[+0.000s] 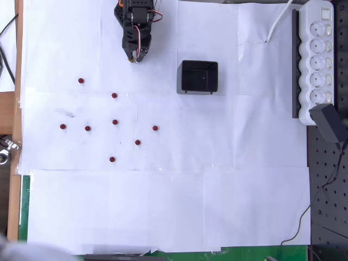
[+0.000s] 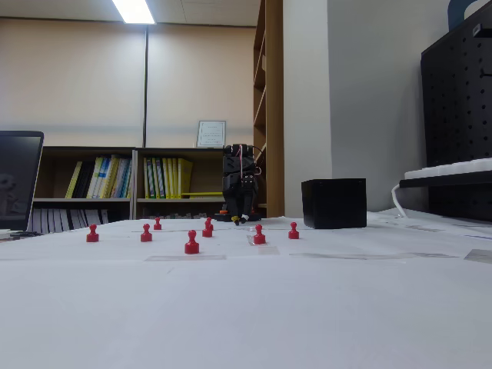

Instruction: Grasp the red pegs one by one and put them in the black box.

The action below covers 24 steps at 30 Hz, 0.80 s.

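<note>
Several small red pegs stand scattered on the white paper at left centre of the overhead view, from the farthest (image 1: 81, 80) to the nearest (image 1: 112, 160), with one at the right (image 1: 155, 128). In the fixed view they form a loose row, one (image 2: 191, 243) closest to the camera. The black box (image 1: 198, 76) sits right of the arm, open-topped and with nothing inside; it shows as a dark cube (image 2: 334, 203) in the fixed view. My gripper (image 1: 134, 56) hangs at the top, tip low near the paper (image 2: 240, 220), jaws together, empty, well behind the pegs.
A white power strip (image 1: 318, 54) on a black rail lies along the right edge, with a black adapter (image 1: 329, 122) and a white cable (image 1: 277, 22). A black pegboard (image 1: 329, 196) fills the lower right. The table's wooden edge (image 1: 16, 109) runs down the left.
</note>
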### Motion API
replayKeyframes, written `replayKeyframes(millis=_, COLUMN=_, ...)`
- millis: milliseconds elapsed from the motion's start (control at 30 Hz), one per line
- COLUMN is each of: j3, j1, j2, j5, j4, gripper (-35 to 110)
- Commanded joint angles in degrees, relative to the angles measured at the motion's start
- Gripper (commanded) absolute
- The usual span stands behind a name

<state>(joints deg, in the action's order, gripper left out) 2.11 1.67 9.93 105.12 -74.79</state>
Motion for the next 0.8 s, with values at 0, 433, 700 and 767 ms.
replayKeyframes(millis=0, j3=-0.6, j1=0.4, j2=0.5, j5=0.1, j4=-0.5, gripper=0)
replayKeyframes(millis=433, j3=-0.6, j1=-1.1, j2=0.5, j5=0.1, j4=-0.5, gripper=0)
replayKeyframes(millis=700, j3=-0.6, j1=4.0, j2=0.5, j5=-0.1, j4=-0.5, gripper=0)
replayKeyframes(millis=767, j3=-0.6, j1=2.0, j2=0.4, j5=-5.4, j4=-0.6, gripper=0)
